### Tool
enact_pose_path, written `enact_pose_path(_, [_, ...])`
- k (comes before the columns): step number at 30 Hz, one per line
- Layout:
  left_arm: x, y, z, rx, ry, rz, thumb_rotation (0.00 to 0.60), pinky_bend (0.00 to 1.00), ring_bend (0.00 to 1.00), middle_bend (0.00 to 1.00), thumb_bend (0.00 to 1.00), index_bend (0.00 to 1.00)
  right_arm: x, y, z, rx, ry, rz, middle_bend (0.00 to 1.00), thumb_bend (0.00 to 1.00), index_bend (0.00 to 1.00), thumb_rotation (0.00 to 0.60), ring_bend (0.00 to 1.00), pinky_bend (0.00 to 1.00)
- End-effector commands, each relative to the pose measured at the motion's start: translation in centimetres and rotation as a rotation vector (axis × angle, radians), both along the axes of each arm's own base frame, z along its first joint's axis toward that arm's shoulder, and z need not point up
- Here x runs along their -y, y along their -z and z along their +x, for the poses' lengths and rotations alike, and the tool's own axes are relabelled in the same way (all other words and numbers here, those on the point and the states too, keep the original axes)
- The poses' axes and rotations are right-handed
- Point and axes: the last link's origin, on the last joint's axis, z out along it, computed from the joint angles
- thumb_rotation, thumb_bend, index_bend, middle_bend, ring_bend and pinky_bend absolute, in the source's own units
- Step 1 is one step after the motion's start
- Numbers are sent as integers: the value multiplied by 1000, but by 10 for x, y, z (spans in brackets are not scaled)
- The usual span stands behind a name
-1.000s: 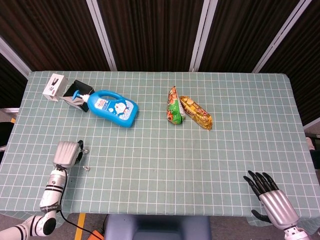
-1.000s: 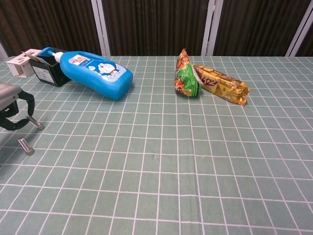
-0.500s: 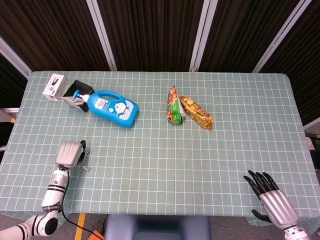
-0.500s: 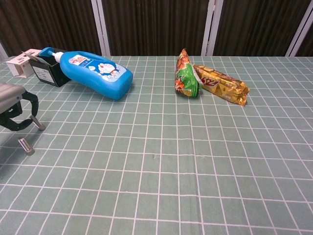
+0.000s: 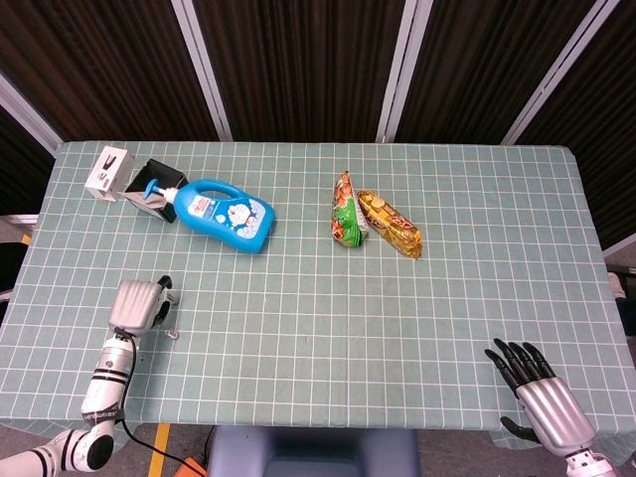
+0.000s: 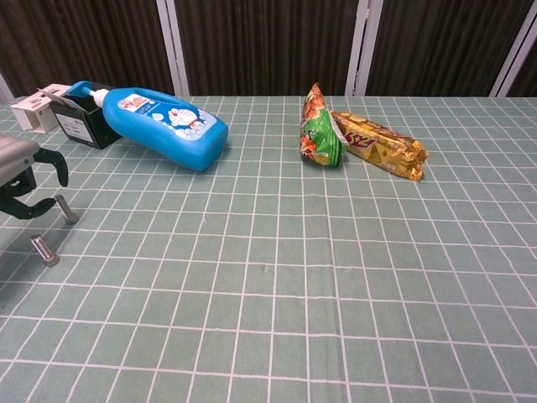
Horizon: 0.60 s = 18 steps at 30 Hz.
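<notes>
My left hand (image 5: pixel 139 304) hovers low over the table's front left, and it also shows at the left edge of the chest view (image 6: pixel 18 178). Its dark fingers (image 6: pixel 52 161) curve downward, apart from the thumb, with nothing between them. Two small metal pins lie on the cloth beside it, one just right of the fingers (image 6: pixel 66 210) and one nearer the front (image 6: pixel 44 251). My right hand (image 5: pixel 542 396) hovers at the front right corner, fingers spread and empty. It does not show in the chest view.
A blue bottle (image 5: pixel 224 214) lies on its side at the back left, its cap against a black box (image 5: pixel 151 180), with a small white box (image 5: pixel 107 170) beyond. A green snack bag (image 5: pixel 348 212) and a yellow packet (image 5: pixel 390 223) lie mid-table on the checked cloth (image 5: pixel 328 328).
The left hand's upper finger has lifted away from the pin and the thumb, so the closed loop has opened. The right hand has not moved.
</notes>
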Motion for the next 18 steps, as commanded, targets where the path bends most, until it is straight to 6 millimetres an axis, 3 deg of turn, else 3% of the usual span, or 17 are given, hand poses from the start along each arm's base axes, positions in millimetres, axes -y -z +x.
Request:
enact_pose_path(1, [9, -11, 3, 31, 31, 20, 600, 1000, 1000, 997, 401, 362, 0, 0, 0, -1, -1, 0, 0, 274, 0, 600, 0, 0])
enact_pose_path(3, [24, -22, 6, 79, 87, 37, 600, 966, 936, 906, 400, 285, 0, 0, 0, -1, -2, -3, 0, 274, 0, 600, 0, 0])
enact_pose_path(4, [33, -27, 6, 108, 111, 35, 600, 881, 821, 781, 399, 227, 1, 0, 0, 0, -2, -5, 0, 274, 0, 600, 0, 0])
enact_pose_path(5, [47, -33, 4, 149, 135, 21, 600, 768, 670, 639, 398, 175, 1, 0, 0, -1, -2, -6, 0, 274, 0, 600, 0, 0])
enact_pose_path(7, [72, -43, 0, 199, 166, -7, 600, 430, 269, 288, 392, 61, 1, 1, 0, -1, -2, -3, 0, 274, 0, 600, 0, 0])
enact_pose_path(9, [104, -57, -4, 265, 209, -15, 600, 221, 54, 93, 384, 7, 1, 2, 0, 0, 0, 4, 0, 274, 0, 600, 0, 0])
enact_pose_path(12, [153, -76, -13, 409, 236, -22, 600, 128, 0, 7, 374, 0, 1, 1, 0, 3, -2, 0, 0, 274, 0, 600, 0, 0])
enact_pose_path(15, [189, -87, -23, 539, 210, -81, 600, 97, 0, 0, 379, 0, 1, -2, 1, 10, -5, -12, 0, 274, 0, 600, 0, 0])
enact_pose_path(18, [197, -98, -25, 486, 254, -86, 600, 57, 0, 0, 387, 0, 2, -5, 0, 17, -5, -22, 0, 274, 0, 600, 0, 0])
